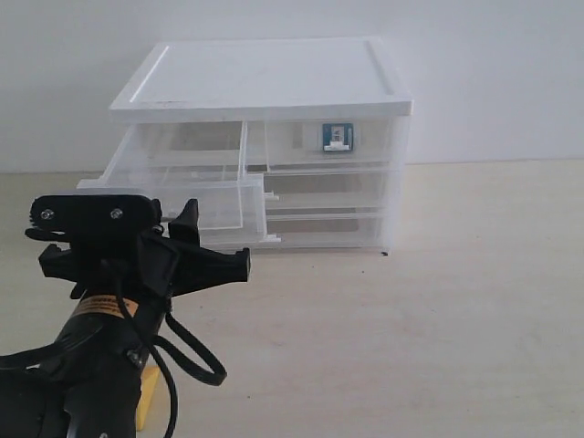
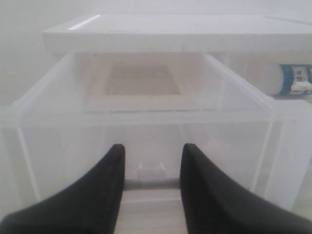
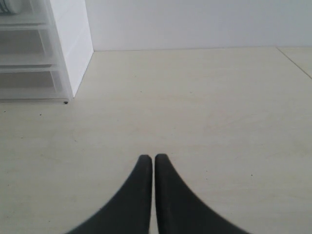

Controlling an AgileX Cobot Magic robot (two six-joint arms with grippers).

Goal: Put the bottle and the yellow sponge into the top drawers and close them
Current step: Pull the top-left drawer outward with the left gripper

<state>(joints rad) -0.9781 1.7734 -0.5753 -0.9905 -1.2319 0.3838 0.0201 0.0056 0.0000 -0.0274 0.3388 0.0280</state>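
The yellow sponge (image 1: 147, 400) is seen at 7 o'clock of the half-parted left fingers (image 1: 224, 266), which hold the drawer handle, the open left top drawer (image 1: 182, 187) at 12; the bottle (image 1: 336, 137) is housed in the right top drawer (image 1: 374, 151); right fingers (image 3: 145, 180) are pressed together

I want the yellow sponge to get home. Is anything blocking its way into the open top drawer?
Nothing visible does. The open top drawer is pulled out and looks empty inside. The yellow sponge lies on the table, partly hidden by the left arm. The left gripper, jaws partly closed, holds the drawer's front handle.
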